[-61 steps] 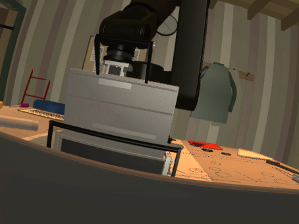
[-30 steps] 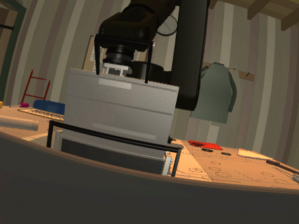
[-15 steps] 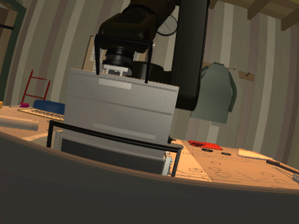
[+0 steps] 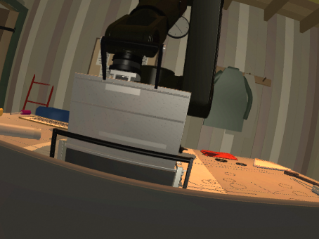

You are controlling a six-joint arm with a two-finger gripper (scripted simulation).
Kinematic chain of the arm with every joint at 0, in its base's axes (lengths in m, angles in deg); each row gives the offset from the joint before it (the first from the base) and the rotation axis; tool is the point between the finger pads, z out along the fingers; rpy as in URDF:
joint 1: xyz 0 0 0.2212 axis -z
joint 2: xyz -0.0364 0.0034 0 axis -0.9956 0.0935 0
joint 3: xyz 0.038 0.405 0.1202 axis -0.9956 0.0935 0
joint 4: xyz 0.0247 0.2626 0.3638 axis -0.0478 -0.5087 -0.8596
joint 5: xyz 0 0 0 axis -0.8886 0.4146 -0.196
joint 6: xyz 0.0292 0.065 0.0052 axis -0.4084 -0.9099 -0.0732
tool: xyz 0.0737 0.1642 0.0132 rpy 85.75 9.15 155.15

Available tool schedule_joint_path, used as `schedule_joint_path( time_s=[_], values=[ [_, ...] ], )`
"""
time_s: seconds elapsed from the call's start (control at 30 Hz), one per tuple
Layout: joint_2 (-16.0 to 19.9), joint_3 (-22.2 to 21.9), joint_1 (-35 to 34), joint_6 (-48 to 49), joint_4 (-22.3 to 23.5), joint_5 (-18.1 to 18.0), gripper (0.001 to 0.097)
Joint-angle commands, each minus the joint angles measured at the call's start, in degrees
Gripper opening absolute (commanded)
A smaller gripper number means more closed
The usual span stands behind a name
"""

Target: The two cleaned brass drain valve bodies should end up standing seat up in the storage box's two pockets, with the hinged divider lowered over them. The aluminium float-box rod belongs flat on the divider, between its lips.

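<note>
My gripper is above the storage box, at the top edge of the grey hinged divider. The gripper is moving down behind the divider, not holding it, and the panel stands raised, nearly upright, over the box. The fingertips are hidden behind the panel. The box sits on the bench inside a black frame. Its pockets and any brass valve bodies are hidden by the divider and the bench edge. A pale cylinder, perhaps the aluminium rod, lies flat on the bench at far left.
A blue case lies behind the box on the left. A red item and small dark rings lie on the bench to the right. Hand tools lie at far right. The dark bench rim fills the foreground.
</note>
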Motion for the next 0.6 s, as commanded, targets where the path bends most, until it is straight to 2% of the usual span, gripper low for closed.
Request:
schedule_joint_path(
  time_s=[0.0, 0.17, 0.57],
  values=[
    [-0.01, -0.02, 0.00, 0.00, 0.00, -0.02, 0.0015],
    [-0.01, -0.01, 0.00, 0.00, 0.00, -0.02, 0.0015],
    [0.00, 0.00, 0.00, 0.00, 0.00, -0.02, 0.0250]
  ],
)
